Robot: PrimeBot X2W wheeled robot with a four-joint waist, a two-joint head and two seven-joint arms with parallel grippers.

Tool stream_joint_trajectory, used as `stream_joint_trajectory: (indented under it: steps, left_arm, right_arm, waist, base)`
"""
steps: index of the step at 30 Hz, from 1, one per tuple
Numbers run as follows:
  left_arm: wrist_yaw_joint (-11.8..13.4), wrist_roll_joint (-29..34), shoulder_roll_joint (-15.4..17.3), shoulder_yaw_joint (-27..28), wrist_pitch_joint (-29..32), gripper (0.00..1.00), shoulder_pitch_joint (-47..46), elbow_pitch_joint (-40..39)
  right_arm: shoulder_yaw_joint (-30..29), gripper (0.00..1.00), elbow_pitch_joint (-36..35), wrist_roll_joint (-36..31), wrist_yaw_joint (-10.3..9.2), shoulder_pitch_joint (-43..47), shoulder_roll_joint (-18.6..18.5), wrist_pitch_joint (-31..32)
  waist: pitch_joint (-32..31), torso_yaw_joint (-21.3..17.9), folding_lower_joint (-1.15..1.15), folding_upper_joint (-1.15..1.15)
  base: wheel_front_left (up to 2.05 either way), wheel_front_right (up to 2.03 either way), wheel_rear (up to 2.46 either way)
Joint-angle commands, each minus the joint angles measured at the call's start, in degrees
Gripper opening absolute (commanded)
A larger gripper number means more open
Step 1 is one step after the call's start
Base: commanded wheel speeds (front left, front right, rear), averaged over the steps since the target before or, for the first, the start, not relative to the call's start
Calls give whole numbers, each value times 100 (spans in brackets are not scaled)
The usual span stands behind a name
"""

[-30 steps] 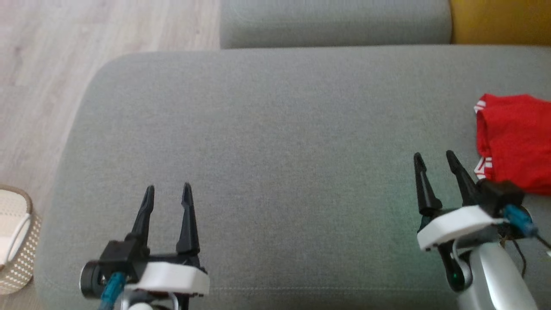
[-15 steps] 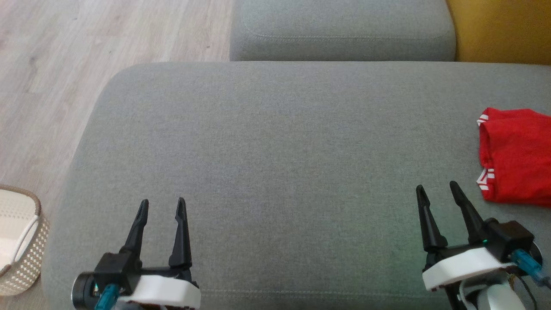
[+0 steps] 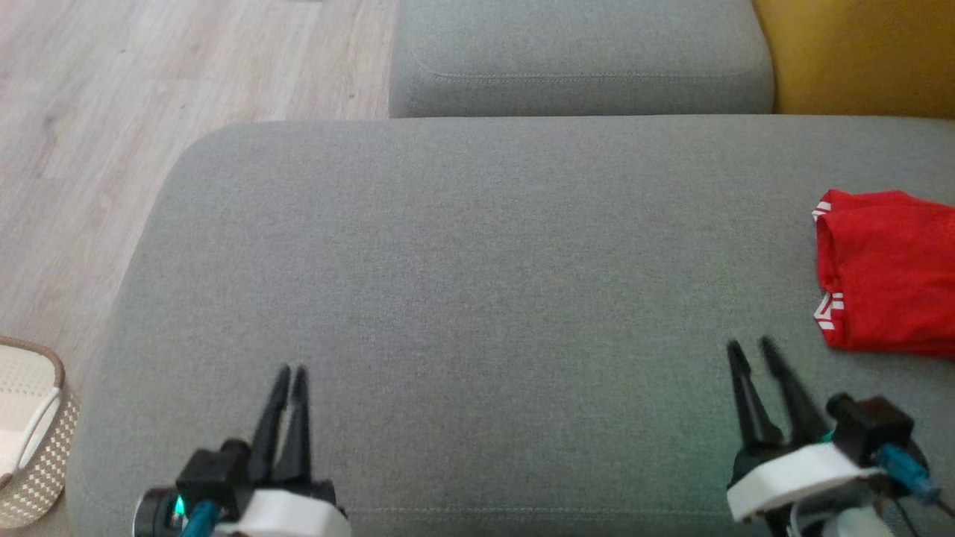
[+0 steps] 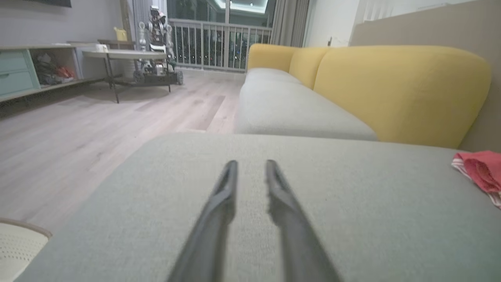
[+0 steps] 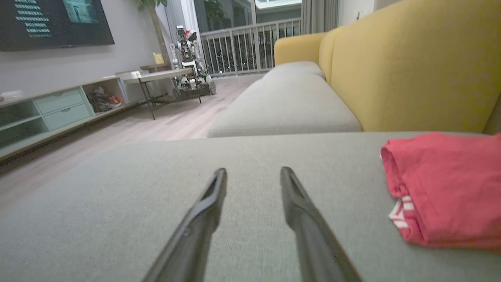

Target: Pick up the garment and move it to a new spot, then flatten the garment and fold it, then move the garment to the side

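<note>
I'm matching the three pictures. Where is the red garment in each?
Head view: garment at the right edge, mid-height.
Left wrist view: garment at the right edge, just below the middle.
Right wrist view: garment at the right, below the middle.
Shared landmark: the yellow backrest beyond it.

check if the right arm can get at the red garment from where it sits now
Probably yes. The right gripper is held well above the grey cushion, to the left of the red garment, holding nothing, with bare cushion between them.
</note>
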Motion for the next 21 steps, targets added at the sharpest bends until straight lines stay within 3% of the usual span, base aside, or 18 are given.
stream_joint_trajectory:
  steps: [1, 21]
  left_arm:
    - [-4, -73, 0, -6, -1, 0, -10, -121]
    - [-208, -1549, 89, 199, 257, 0, -266, 117]
  right_arm:
    - [-17, 0, -75, 73, 0, -44, -6, 17]
    - [-83, 0, -28, 1412, 0, -166, -10, 353]
  waist:
    - [4, -7, 0, 0]
    - [43, -129, 0, 0]
  base:
    - [0, 0, 0]
    - [0, 0, 0]
